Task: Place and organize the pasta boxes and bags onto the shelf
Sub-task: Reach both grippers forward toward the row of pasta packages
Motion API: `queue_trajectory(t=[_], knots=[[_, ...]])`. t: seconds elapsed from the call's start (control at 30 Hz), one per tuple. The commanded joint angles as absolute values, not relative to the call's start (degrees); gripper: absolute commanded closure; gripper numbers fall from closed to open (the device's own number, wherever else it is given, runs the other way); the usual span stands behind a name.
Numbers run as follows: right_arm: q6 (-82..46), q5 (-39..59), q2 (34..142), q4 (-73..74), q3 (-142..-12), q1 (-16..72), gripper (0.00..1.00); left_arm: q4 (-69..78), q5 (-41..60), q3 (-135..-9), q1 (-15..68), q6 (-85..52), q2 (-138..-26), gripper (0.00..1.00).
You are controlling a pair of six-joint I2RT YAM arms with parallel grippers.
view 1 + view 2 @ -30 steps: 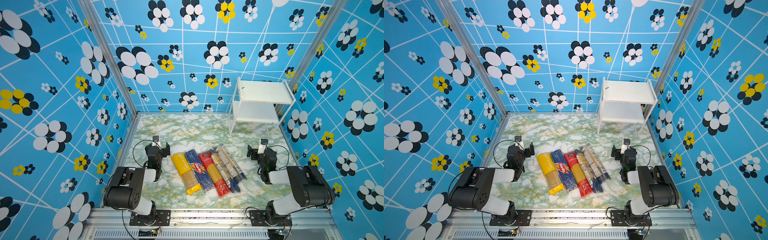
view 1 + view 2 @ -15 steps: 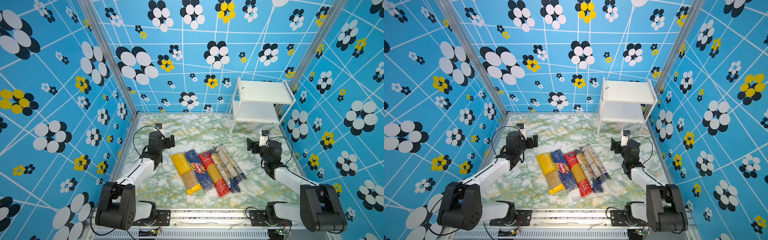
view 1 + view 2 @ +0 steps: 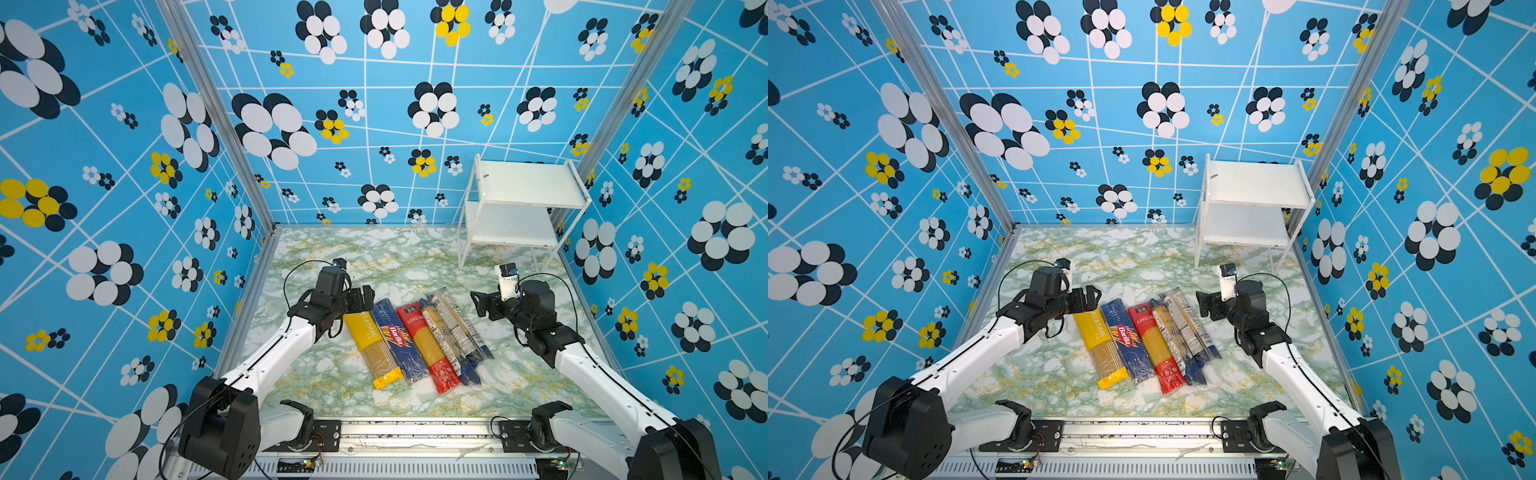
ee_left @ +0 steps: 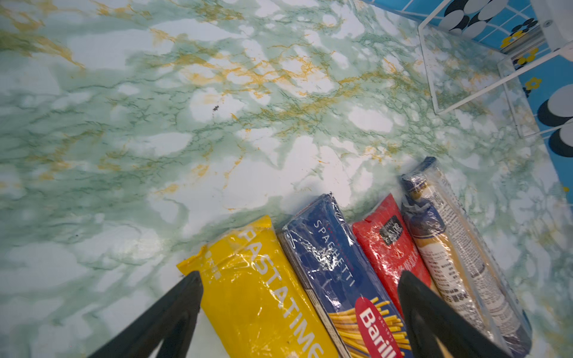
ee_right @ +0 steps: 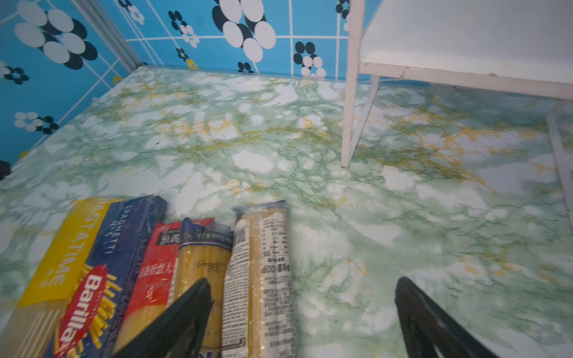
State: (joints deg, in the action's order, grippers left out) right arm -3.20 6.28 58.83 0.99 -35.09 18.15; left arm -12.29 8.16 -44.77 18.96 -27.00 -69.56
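Five long pasta packs lie side by side on the marble floor in both top views: yellow (image 3: 374, 349), dark blue Barilla (image 3: 397, 340), red (image 3: 428, 349) and two clear ones (image 3: 459, 328). My left gripper (image 3: 361, 297) hovers open over the far ends of the yellow pack (image 4: 257, 288) and the Barilla box (image 4: 328, 266), holding nothing. My right gripper (image 3: 482, 303) stands open just right of the outer clear pack (image 5: 263, 263), one finger over the inner clear pack (image 5: 201, 257). The white two-tier shelf (image 3: 523, 195) stands at the back right, both boards bare.
Blue flowered walls close in the marble floor (image 3: 374, 257) on three sides. A metal rail (image 3: 415, 428) with both arm bases runs along the front edge. The shelf's thin front leg (image 5: 348, 124) stands on the floor ahead of my right gripper.
Both arms have unfolded from near their bases and reached out towards the far ends of the packs. Both grippers stay open. The packs have not moved.
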Motion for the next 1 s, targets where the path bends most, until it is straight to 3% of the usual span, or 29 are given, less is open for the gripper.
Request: queue_trajectory(t=[0.0,0.2,0.57,0.83,0.97], knots=[[-3.2,8.3,58.1,-7.6,-37.3,23.2,0.04,-14.9,15.6,-41.2,19.4,-36.7,-66.4,0.01],[-4.5,10.1,60.5,-12.0,-39.3,30.7,0.04,-14.0,25.4,-37.8,19.5,-42.4,-63.3,0.01],[-7.8,11.0,63.5,-8.2,-38.0,38.8,0.04,-17.7,31.8,-32.2,19.4,-47.6,-54.6,0.01],[-15.3,28.9,67.9,3.6,-36.1,40.6,0.05,-2.8,43.2,-22.8,16.8,-56.7,-51.7,0.01],[-17.8,33.8,70.4,6.8,-36.1,41.4,0.04,-4.3,44.7,-22.0,15.3,-56.6,-50.8,0.01]])
